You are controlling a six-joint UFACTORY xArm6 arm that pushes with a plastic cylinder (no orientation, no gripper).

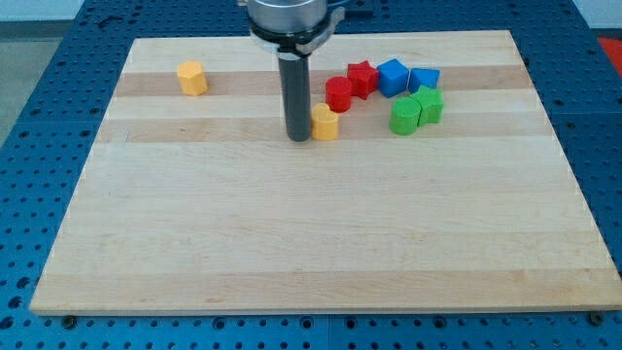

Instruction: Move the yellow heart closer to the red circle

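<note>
The yellow heart (327, 123) sits on the wooden board just below and to the left of the red circle (338, 93), a small gap apart. My tip (297, 138) rests on the board right against the yellow heart's left side. The rod rises straight up to the arm at the view's top.
A red star-like block (362, 78), a blue cube (392, 76) and a blue block (424, 80) lie right of the red circle. Two green blocks (405, 116) (429, 105) sit below them. A yellow hexagon (192, 78) lies at the upper left. The board (321, 243) lies on a blue pegboard.
</note>
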